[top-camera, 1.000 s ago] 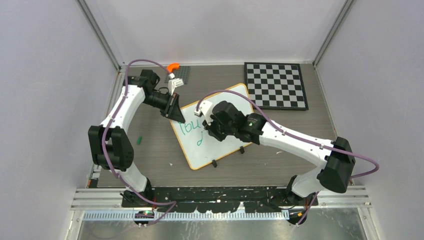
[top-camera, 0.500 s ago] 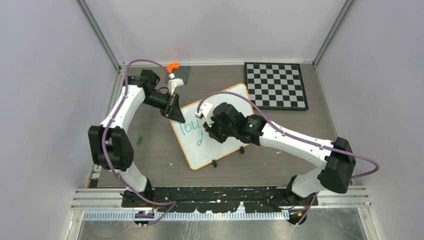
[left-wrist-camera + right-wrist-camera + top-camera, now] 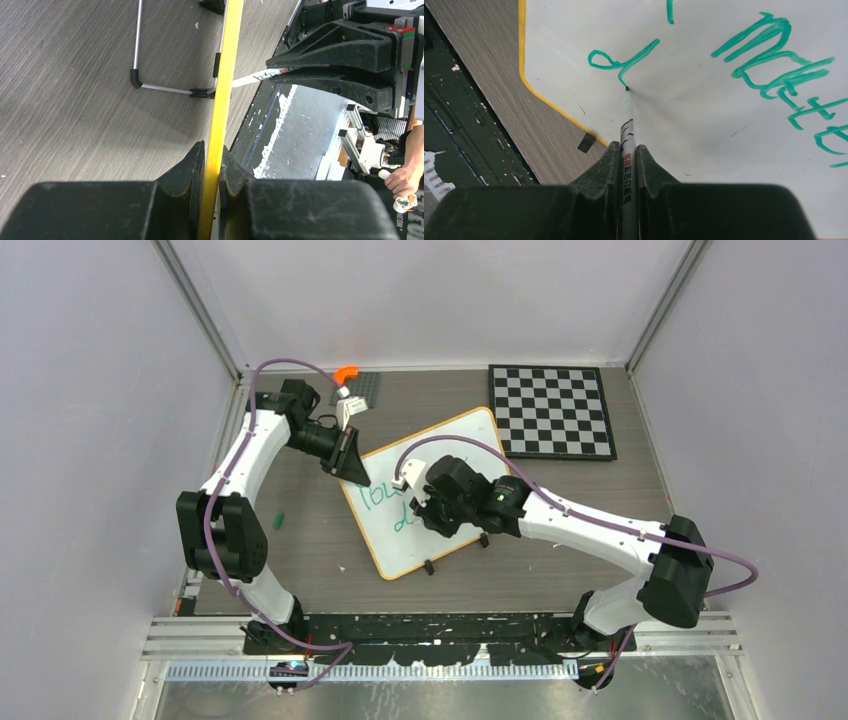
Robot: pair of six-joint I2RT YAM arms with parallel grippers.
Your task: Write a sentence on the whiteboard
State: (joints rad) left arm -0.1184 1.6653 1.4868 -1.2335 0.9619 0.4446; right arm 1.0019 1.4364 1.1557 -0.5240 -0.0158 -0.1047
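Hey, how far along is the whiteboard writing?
Done: the first line of green words is on the whiteboard. In hand: the right fingers grip the marker, its tip touching the board at a d that starts line two; the left fingers pinch the yellow rim. Left: the rest of that line.

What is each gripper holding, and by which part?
The left gripper clamps the whiteboard by its yellow rim; the right gripper pinches a marker by its barrel, tip touching the board.
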